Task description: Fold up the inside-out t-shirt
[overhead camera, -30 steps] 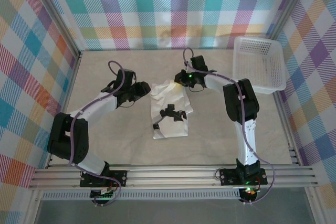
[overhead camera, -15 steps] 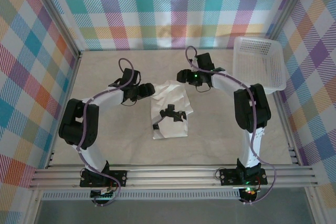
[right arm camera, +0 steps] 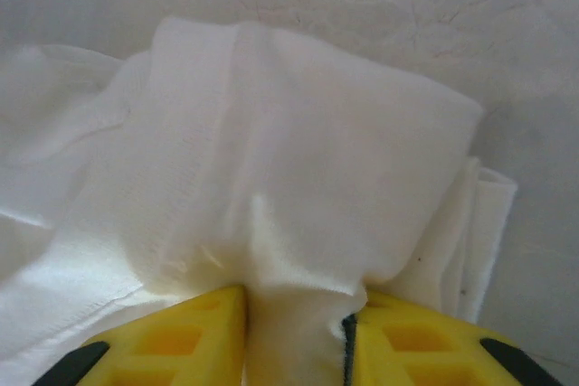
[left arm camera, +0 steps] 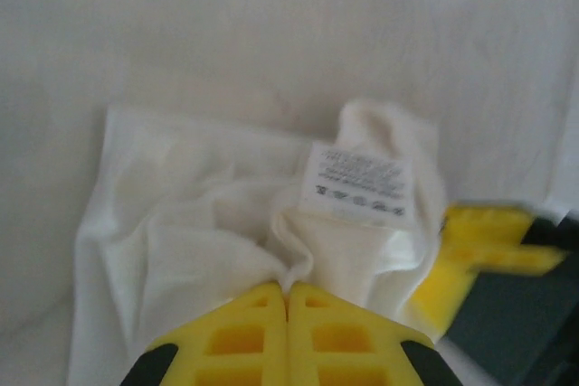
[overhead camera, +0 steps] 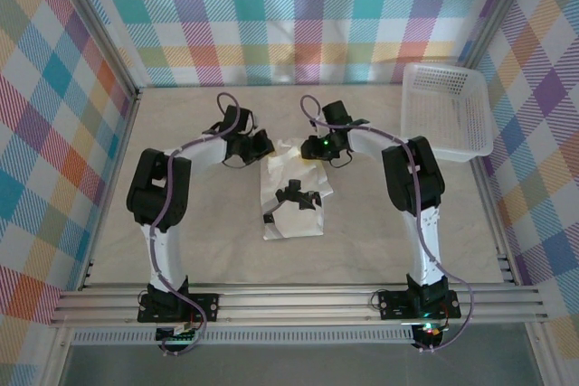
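The inside-out t-shirt (overhead camera: pixel 291 189) lies as a narrow white bundle in the middle of the table, with a small dark patch (overhead camera: pixel 294 198) on top. My left gripper (overhead camera: pixel 263 145) is at its far left corner, and my right gripper (overhead camera: pixel 313 148) is at its far right corner. In the left wrist view the yellow fingers (left arm camera: pixel 244 332) meet, pinching a ridge of white cloth (left arm camera: pixel 181 223) just below the care label (left arm camera: pixel 357 180). In the right wrist view a thick fold of cloth (right arm camera: pixel 298 187) lies between the still-open yellow fingers (right arm camera: pixel 190 332).
A rigid white mesh basket (overhead camera: pixel 448 110) stands at the back right corner. Checked walls enclose the table on three sides. Bare beige tabletop (overhead camera: pixel 190 223) lies left, right and in front of the shirt.
The left gripper moved from the shirt's left side up to its far left corner. The right gripper opened, and the left one closed on the far edge of the cloth.
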### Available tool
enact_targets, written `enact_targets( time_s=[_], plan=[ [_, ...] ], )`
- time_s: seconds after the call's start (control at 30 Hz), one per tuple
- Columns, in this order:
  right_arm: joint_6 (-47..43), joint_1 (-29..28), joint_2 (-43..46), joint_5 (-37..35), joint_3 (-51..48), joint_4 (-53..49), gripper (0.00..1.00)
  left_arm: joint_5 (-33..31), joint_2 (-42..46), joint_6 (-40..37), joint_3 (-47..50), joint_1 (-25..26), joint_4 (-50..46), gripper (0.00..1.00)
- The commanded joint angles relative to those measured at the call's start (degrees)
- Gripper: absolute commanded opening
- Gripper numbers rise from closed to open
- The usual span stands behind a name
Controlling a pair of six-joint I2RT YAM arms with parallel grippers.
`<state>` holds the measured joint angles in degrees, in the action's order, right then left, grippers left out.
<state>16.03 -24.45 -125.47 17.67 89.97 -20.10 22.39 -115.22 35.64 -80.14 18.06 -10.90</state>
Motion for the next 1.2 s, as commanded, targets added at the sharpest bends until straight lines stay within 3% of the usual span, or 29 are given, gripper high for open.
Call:
enact_targets(
  time_s=[0.0,0.1,0.17,0.27,0.4,0.5,0.6,0.83,0.9,1.03,1.1,1.17],
  plan=[
    [1.3,0.0,-0.5,-5.2,0.7,-3.4,0.3,-9.4,-2.9,6.2,-11.5,-0.7,-13.9,0.0],
    [3.8,0.1,0.4,-12.4,-0.4,-4.1,0.27,-12.4,-9.2,7.8,-19.7,-1.0,-20.2,0.0],
    [5.6,0.2,0.6,-14.3,-1.2,-3.9,0.36,-11.3,-13.0,8.1,-22.4,-1.0,-19.7,0.01],
    [5.1,0.2,-0.7,-11.8,1.8,-7.1,0.45,-9.8,-16.3,7.9,-24.4,-1.1,-19.0,0.14],
    [6.0,1.0,5.4,-7.3,0.6,-5.5,0.52,-11.1,-11.0,4.7,-21.8,-1.8,-17.3,0.39],
    [8.8,2.1,10.2,-11.1,-2.6,-3.9,0.59,-11.0,-5.7,1.6,-19.7,-2.4,-17.0,0.5],
    [11.8,3.1,10.4,-15.1,-4.5,-3.1,0.68,-10.6,-0.5,-0.5,-16.3,-2.3,-16.0,0.54],
    [9.6,3.5,-1.4,-4.9,6.5,-7.1,0.8,-9.5,6.0,-0.1,-8.7,-2.3,-13.1,0.56],
    [9.3,3.3,-3.8,-3.0,8.7,-6.9,0.78,-9.9,6.8,-0.1,-7.5,-2.3,-13.1,0.56],
    [9.8,2.3,-7.3,-1.2,13.0,-10.1,0.65,-9.8,7.2,1.2,-5.8,-2.3,-13.0,0.56],
    [10.3,2.0,-7.5,-1.1,12.5,-9.8,0.56,-9.8,7.9,2.2,-4.5,-2.3,-11.9,0.56],
    [10.6,2.0,-7.3,0.2,11.5,-8.2,0.4,-10.2,8.8,3.1,-3.2,-2.3,-11.2,0.56]
  ],
)
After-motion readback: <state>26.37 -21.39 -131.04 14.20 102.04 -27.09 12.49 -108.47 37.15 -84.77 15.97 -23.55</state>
